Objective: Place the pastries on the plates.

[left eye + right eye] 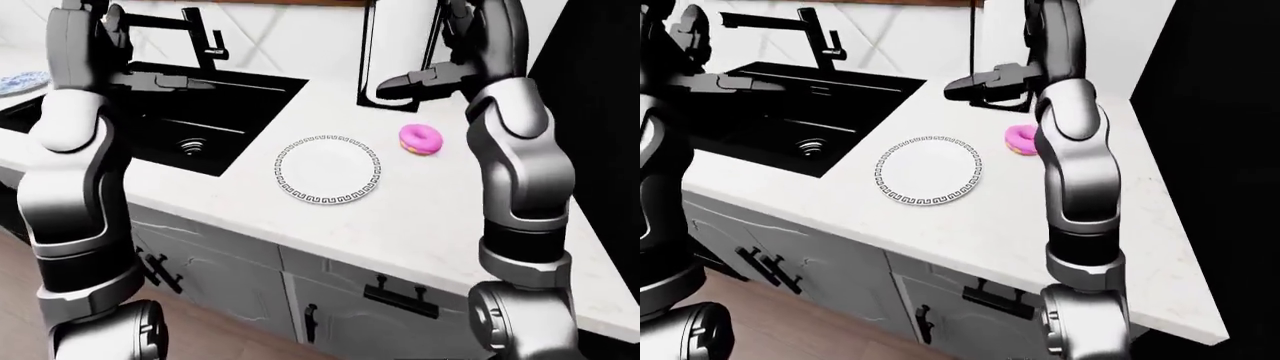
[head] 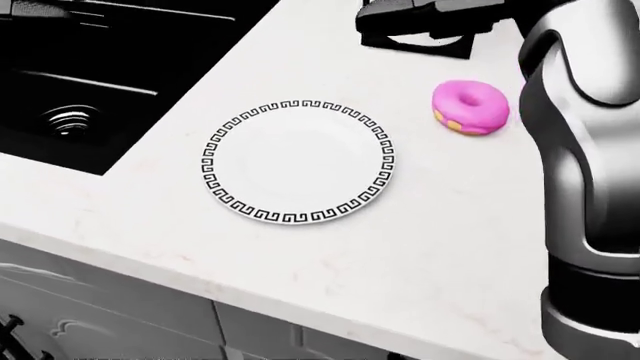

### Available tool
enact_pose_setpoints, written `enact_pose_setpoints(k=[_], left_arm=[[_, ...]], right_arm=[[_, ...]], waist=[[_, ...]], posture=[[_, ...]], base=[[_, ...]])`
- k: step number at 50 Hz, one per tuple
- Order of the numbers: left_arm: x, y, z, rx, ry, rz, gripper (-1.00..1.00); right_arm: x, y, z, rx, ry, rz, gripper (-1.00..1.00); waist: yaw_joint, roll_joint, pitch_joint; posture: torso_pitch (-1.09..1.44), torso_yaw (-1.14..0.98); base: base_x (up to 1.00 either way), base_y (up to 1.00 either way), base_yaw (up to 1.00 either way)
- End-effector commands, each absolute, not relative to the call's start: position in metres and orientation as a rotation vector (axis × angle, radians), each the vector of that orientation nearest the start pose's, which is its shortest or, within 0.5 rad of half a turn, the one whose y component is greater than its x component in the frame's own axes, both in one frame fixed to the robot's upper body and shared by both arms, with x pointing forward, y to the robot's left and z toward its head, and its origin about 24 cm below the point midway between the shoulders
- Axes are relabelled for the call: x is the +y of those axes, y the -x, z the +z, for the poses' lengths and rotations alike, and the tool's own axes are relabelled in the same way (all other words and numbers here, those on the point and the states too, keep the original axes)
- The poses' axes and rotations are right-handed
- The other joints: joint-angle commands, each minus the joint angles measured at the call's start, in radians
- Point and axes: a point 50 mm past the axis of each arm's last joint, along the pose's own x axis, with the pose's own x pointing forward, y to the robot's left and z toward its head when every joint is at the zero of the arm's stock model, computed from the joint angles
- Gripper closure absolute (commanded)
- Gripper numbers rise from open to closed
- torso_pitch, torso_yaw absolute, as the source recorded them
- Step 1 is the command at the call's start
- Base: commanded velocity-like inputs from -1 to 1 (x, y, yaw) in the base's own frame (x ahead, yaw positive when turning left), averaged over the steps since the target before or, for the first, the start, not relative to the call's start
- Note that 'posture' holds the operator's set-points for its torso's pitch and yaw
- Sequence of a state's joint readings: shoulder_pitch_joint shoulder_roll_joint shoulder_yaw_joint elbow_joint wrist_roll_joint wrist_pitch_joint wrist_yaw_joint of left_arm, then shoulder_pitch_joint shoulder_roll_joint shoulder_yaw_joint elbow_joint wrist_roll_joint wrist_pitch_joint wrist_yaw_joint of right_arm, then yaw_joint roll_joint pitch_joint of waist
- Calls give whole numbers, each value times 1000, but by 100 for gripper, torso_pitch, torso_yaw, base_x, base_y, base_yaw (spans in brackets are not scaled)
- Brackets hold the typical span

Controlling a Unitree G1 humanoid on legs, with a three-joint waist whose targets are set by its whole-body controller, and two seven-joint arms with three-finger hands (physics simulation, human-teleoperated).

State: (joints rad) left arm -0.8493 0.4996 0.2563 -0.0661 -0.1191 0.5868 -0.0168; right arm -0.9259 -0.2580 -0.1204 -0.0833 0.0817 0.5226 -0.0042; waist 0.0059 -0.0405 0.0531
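A pink-iced donut [image 2: 470, 107] lies on the white counter, to the right of an empty white plate with a black key-pattern rim [image 2: 298, 162]. They are apart. My right hand [image 1: 412, 81] is raised above the counter, above and left of the donut in the left-eye view, fingers open and holding nothing. My left hand [image 1: 172, 81] is raised over the black sink, fingers extended and empty.
A black sink [image 1: 190, 120] with a black faucet [image 1: 200, 34] lies left of the plate. A second plate [image 1: 20, 81] shows at the far left edge. A white appliance [image 1: 395, 45] stands above the donut. Grey cabinets [image 1: 300, 292] run below the counter edge.
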Motion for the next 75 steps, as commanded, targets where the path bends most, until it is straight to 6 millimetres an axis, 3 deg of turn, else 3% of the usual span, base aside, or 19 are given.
enact_pose_setpoints(k=[1,6,12,13,15,22,23,36,44,45,47,50,54,60,61,62,66,67,75], left_arm=[[238,-322,314,-452,-205,196,-100],[239,-322,312,-450,-205,200,-100],[241,-319,309,-447,-202,205,-100],[241,-319,309,-447,-202,205,-100],[241,-320,308,-445,-203,206,-100],[242,-320,309,-446,-204,208,-100],[243,-320,309,-446,-201,209,-100],[243,-324,306,-442,-194,202,-100],[243,-324,304,-439,-192,202,-100],[243,-324,304,-439,-193,202,-100],[243,-323,304,-439,-194,202,-100],[244,-323,305,-440,-195,205,-100],[244,-322,304,-439,-196,205,-100],[245,-320,304,-439,-200,209,-100],[245,-320,304,-439,-200,209,-100],[245,-320,304,-439,-202,211,-100],[244,-321,304,-439,-199,208,-100],[244,-321,304,-439,-200,209,-100],[244,-322,307,-442,-198,206,-100]], right_arm=[[-146,-334,311,-522,165,55,-100],[-143,-337,309,-508,165,54,-100],[-140,-339,313,-516,154,63,-100],[-140,-339,313,-518,152,62,-100],[-140,-338,313,-516,156,64,-100],[-141,-338,314,-492,157,47,-100],[-142,-338,316,-488,158,44,-100],[-155,-357,385,-480,213,-94,-100],[-172,-382,383,-438,239,-132,-100],[-175,-385,381,-434,237,-137,-100],[-178,-391,374,-414,228,-148,-100],[-180,-394,366,-403,233,-151,-100],[-183,-396,360,-389,232,-160,-100],[-181,-397,357,-384,233,-156,-100],[-181,-396,358,-394,236,-158,-100],[-181,-396,360,-399,230,-160,-100],[-181,-396,358,-389,230,-160,-100],[-181,-397,357,-382,234,-164,-100],[-181,-408,335,-272,273,-168,-100]], waist=[[9,-9,-10],[-10,68,-19],[-18,58,-31],[-16,61,-51],[-11,60,-25],[-12,71,-15],[-14,66,-39],[-23,61,-19],[-24,62,-19],[-21,64,-40],[-14,64,0],[-13,81,11],[-19,129,-11],[-15,107,-15],[-17,96,17],[-16,97,2],[0,10,-12],[3,48,-2],[-8,57,-28]], posture=[[0,0],[0,0],[0,0],[0,0],[0,0],[0,0],[0,0],[0,0],[0,0],[0,0],[0,0],[0,0],[0,0],[0,0],[0,0],[0,0],[0,0],[0,0],[0,0]], base=[[0,0,0],[0,0,0],[1,0,0],[13,0,0],[20,0,0],[17,0,0],[0,0,0],[0,0,0],[0,0,0],[13,0,0],[39,0,0],[40,0,0],[40,0,0],[40,0,0],[2,0,0],[0,0,0],[0,0,0],[0,0,0],[0,0,0]])
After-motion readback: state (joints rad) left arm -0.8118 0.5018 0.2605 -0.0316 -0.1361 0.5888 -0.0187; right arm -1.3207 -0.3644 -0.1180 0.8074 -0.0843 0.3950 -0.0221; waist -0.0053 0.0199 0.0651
